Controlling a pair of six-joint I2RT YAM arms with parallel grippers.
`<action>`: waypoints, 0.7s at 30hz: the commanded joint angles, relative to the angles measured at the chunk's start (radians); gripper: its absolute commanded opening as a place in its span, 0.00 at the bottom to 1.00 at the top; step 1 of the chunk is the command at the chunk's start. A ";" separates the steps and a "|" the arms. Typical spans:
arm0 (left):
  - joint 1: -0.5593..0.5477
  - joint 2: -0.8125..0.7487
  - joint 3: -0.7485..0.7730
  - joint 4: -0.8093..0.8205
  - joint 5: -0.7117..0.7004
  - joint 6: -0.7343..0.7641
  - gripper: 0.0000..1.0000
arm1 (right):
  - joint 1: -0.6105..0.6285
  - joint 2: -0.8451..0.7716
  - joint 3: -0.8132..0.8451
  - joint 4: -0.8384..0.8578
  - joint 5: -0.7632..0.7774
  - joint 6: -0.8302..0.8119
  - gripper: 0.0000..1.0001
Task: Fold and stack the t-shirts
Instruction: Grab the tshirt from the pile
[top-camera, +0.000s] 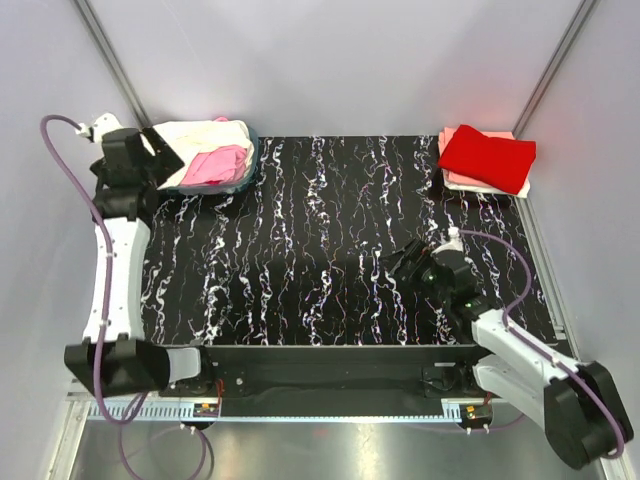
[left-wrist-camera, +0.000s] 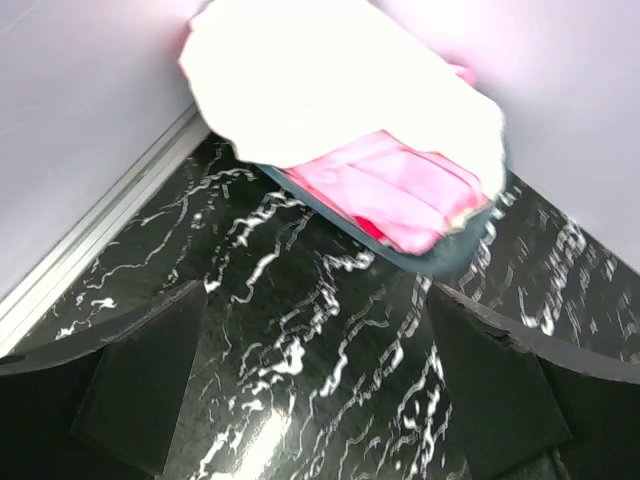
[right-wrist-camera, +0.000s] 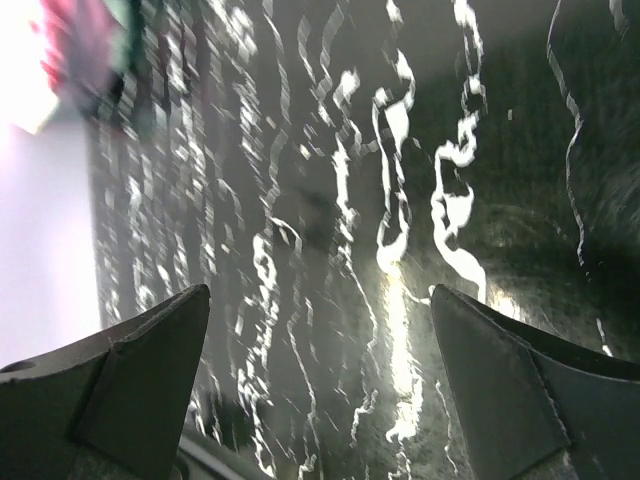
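Left gripper (left-wrist-camera: 315, 325) short of cream-white t-shirt (left-wrist-camera: 340, 80)

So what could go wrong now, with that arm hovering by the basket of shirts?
1. The cream-white shirt and pink shirt lie bunched together in the basket; the open left pincer might pinch both at once.
2. It could also catch the basket's rim, which cloth drapes over, and drag it.
3. The folded red shirt tops a pale peach shirt in the far right corner; a clumsily placed next shirt might skew them.
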 joint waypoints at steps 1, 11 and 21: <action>0.108 0.147 0.093 -0.049 0.089 -0.067 0.97 | 0.004 0.101 0.078 0.041 -0.091 -0.032 1.00; 0.240 0.606 0.376 -0.035 0.192 -0.046 0.76 | 0.004 0.257 0.157 0.056 -0.202 -0.097 0.96; 0.312 0.815 0.495 -0.004 0.245 -0.032 0.75 | 0.006 0.249 0.144 0.085 -0.200 -0.098 0.98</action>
